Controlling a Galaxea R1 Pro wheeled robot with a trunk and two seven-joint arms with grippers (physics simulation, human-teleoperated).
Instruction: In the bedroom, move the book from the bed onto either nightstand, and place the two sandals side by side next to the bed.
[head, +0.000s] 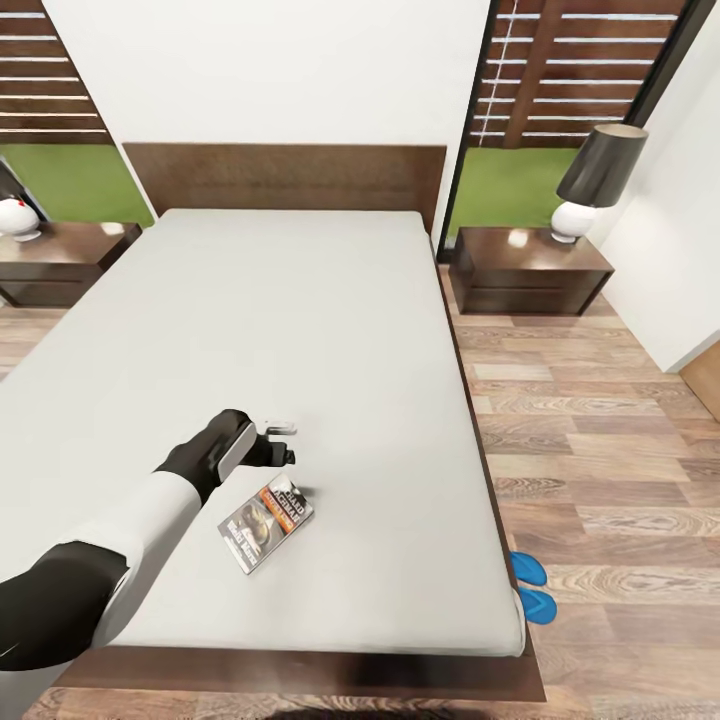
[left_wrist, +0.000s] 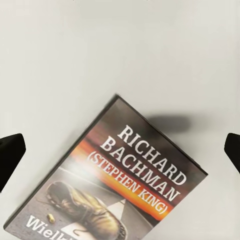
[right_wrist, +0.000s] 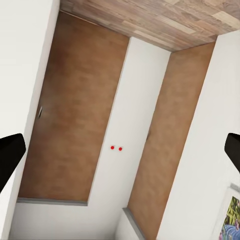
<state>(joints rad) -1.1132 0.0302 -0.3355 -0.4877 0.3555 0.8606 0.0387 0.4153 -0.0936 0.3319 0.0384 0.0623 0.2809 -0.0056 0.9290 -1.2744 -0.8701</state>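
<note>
The book (head: 266, 522) lies flat on the light-grey mattress of the bed (head: 300, 330), near its front edge. In the left wrist view the book (left_wrist: 120, 185) shows its cover with an orange band and white lettering. My left gripper (head: 282, 442) hovers just above and behind the book, open, with nothing between its fingers (left_wrist: 11, 155). The two blue sandals (head: 533, 587) lie on the floor by the bed's front right corner, partly hidden by the frame. A nightstand (head: 528, 268) stands to the right of the bed and another nightstand (head: 60, 262) to the left. My right gripper (right_wrist: 120, 150) stands open, facing a wall.
A lamp (head: 598, 180) with a dark shade stands on the right nightstand, and a white lamp base (head: 18, 218) on the left one. Wood-plank floor (head: 600, 450) runs along the bed's right side. A white wall (head: 670, 250) closes the right.
</note>
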